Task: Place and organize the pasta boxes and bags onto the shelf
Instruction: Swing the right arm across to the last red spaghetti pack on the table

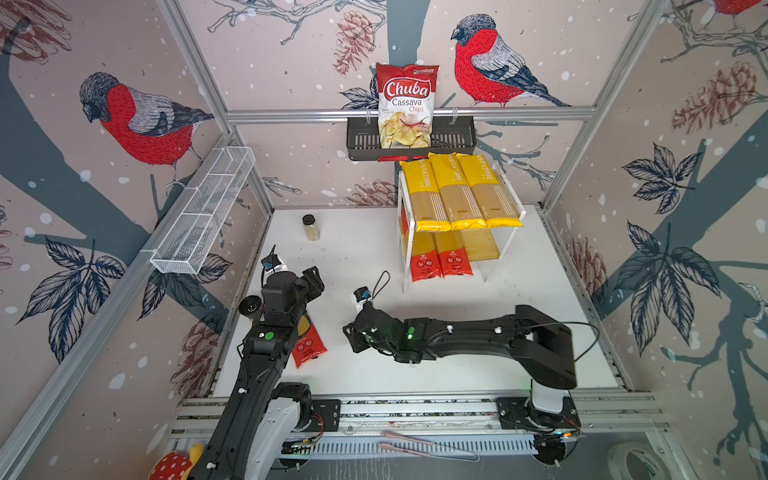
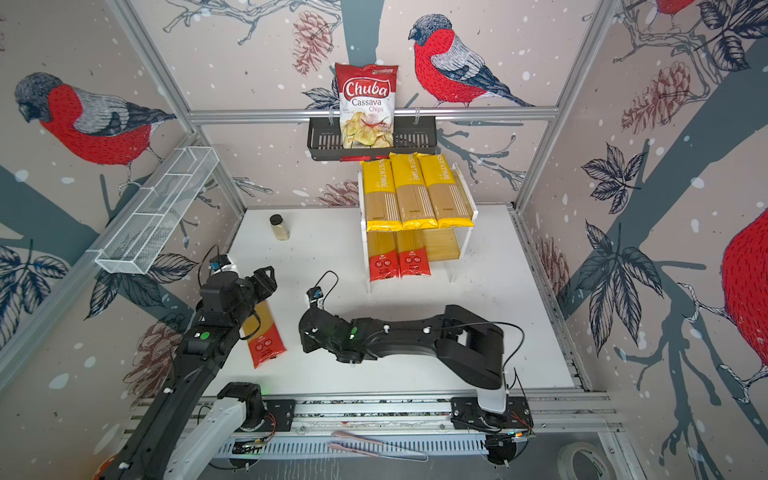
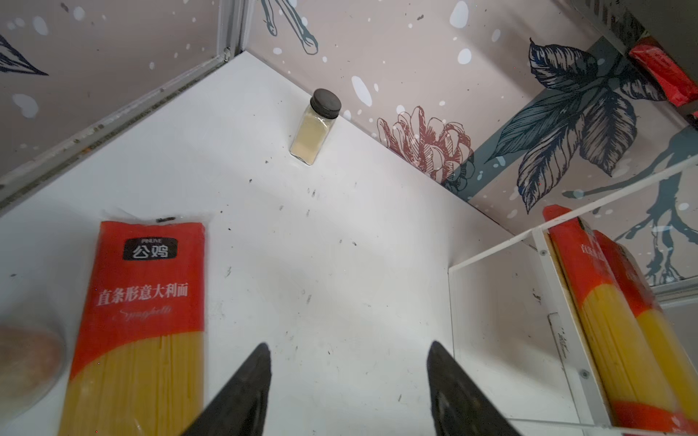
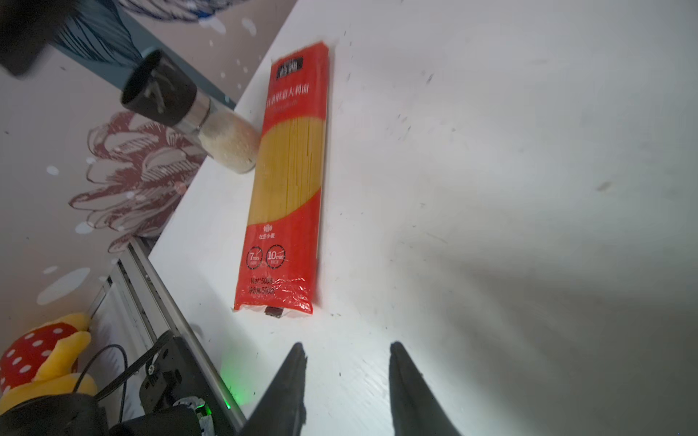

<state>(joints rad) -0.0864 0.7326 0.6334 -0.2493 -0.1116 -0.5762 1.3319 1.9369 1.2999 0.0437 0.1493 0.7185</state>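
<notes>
Black fingers of the left pincer (image 3: 349,345) stand apart over bare table (image 2: 498,291), gripping nothing. The right pincer (image 4: 346,344) is likewise spread and empty. One red spaghetti pack (image 3: 143,321) lies flat well left of the shelf (image 1: 482,245), near the table's edge, with open white surface between them. Three yellow packs (image 1: 457,195) fill the shelf's upper board. Two red packs (image 1: 440,262) lie on the lower board, with bare wood to their right. The right wrist view shows a grinder (image 4: 189,113) just beside the loose pack; the left arm hides most of it in both top views. A small jar (image 1: 311,227) stands left of the shelf.
</notes>
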